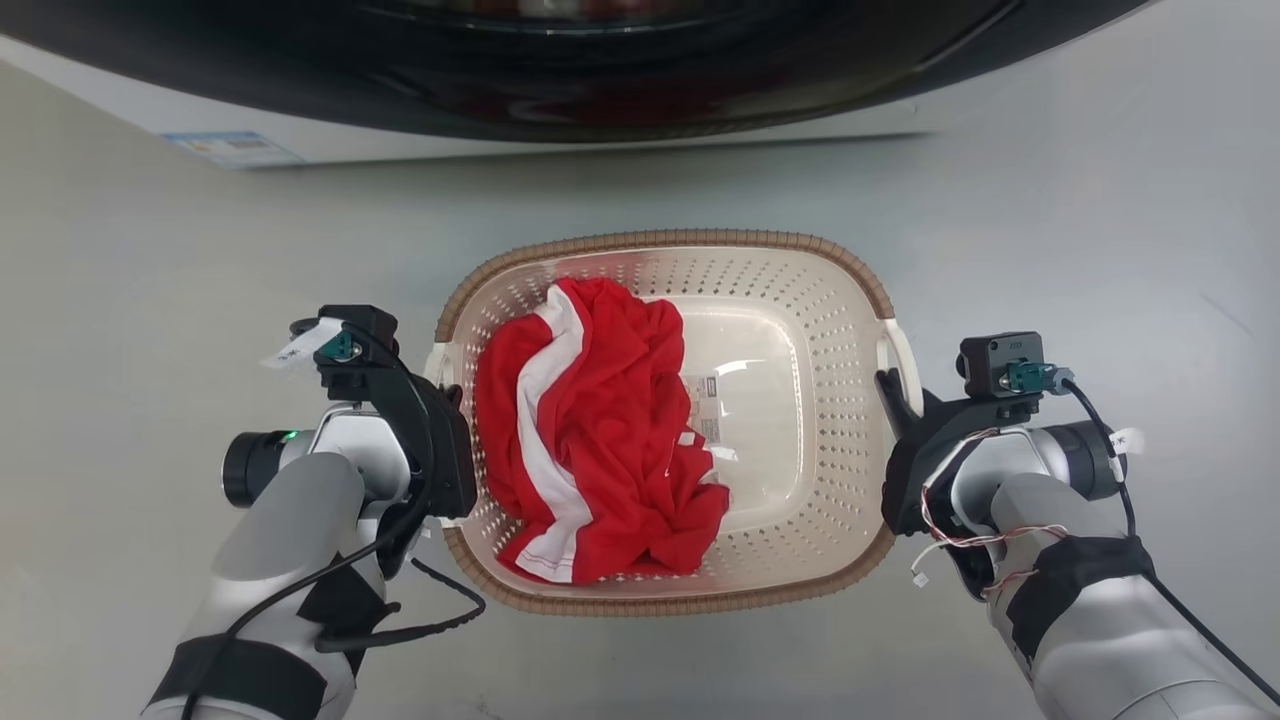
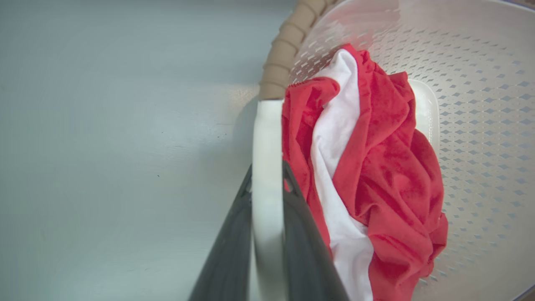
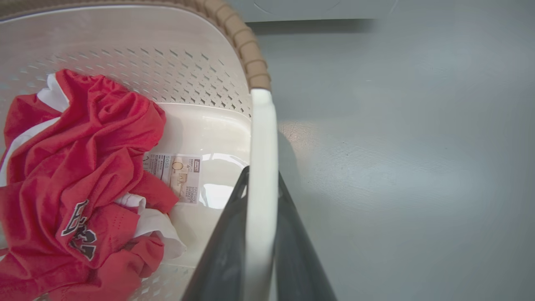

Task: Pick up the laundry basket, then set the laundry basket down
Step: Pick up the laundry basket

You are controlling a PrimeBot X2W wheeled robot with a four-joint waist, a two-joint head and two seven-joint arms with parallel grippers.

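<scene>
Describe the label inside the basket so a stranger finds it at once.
In front of the dark washer door is a cream basket with a brown rim. On its bare bottom, against the right edge of the red shirt, lies the label: small, rectangular, flat and pale with tiny print, where the shirt is crumpled.

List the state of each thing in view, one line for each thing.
basket: upright, held at both handles; whether it is off the floor, cannot tell.
left gripper: shut on left handle.
right gripper: shut on right handle.
shirt: crumpled, lying in the basket, towards its left side.
washer: door state cannot tell.
</scene>
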